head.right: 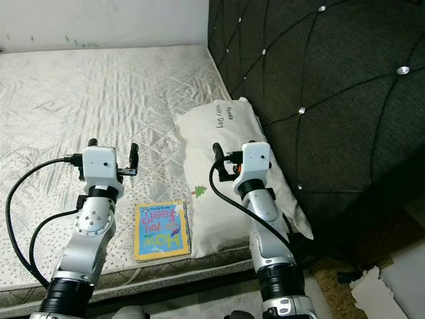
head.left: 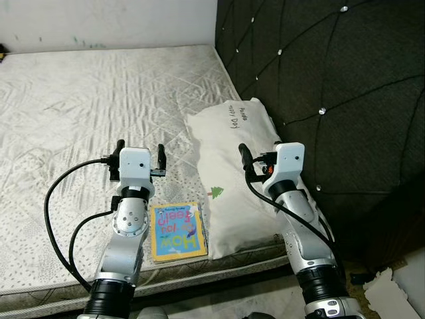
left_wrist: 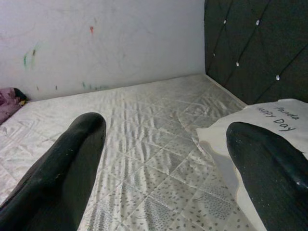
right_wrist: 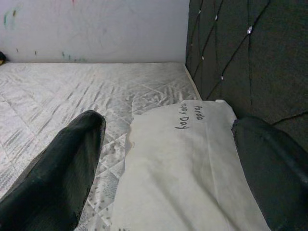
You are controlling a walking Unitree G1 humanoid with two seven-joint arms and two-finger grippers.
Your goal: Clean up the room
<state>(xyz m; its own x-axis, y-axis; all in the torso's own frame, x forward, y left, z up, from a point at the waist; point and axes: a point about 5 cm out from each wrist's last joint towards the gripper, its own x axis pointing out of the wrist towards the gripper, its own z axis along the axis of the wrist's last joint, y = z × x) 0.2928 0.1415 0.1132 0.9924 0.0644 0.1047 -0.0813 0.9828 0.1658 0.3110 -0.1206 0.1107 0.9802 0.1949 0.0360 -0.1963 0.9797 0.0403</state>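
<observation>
The likeliest slip here is a bad grasp on the children's book [head.left: 178, 230], which lies flat on the bare mattress [head.left: 80, 100] near its front edge, touching the white pillow [head.left: 232, 166]. A thin book lying flush gives long fingers little to bite on, so they could push it under the pillow or off the edge (the drop to the floor is close). The left gripper [head.left: 139, 156] hovers above the mattress just beyond the book, fingers spread and empty. The right gripper [right_wrist: 168, 159] hangs over the pillow, also parted and holding nothing; reaching across, it could drag the pillow against the dark tufted headboard [head.left: 332, 86].

Handwriting on the pillow reads "Panda Happy Day" [right_wrist: 188, 115]. The book's cover lettering is upside down and I cannot read it surely.
</observation>
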